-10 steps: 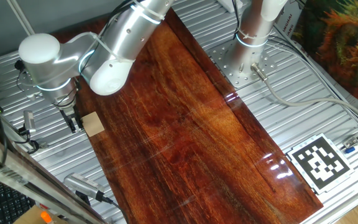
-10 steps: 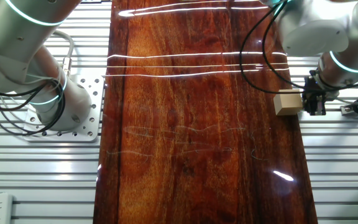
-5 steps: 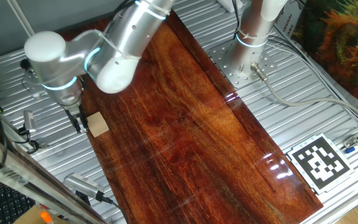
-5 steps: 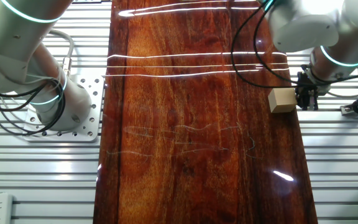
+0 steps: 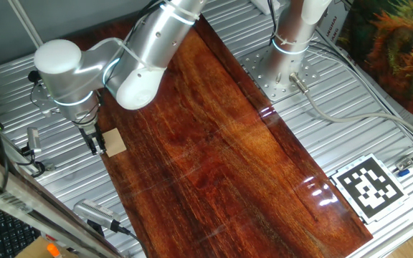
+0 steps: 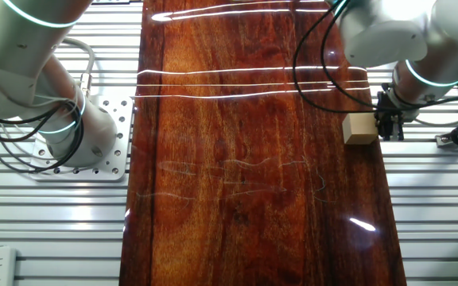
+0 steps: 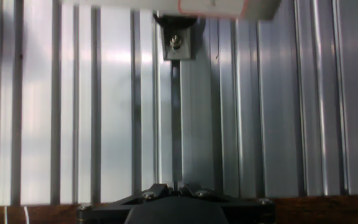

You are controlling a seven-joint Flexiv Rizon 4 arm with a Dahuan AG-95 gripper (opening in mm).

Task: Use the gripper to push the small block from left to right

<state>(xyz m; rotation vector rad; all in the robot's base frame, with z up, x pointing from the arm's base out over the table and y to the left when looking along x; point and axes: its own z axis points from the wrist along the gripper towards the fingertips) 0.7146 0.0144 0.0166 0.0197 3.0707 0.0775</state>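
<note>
Hand view misses small block (image 6: 359,129) beside hand (image 6: 388,127).

Small block (image 5: 112,142) (image 6: 359,129): pale tan wooden cube, plain faces, resting flat at the dark board's edge beside the ribbed metal, black gripper (image 5: 95,142) (image 6: 387,125) against 1 side.

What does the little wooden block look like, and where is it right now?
The small block is a plain, pale tan cube that looks like wood, with no marks on the faces that show. It sits flat near one edge of the shiny dark red-brown wooden board. The black gripper is right against one side of it; its jaws look closed together. Nothing else touches the block. The hand view does not show it.
</note>
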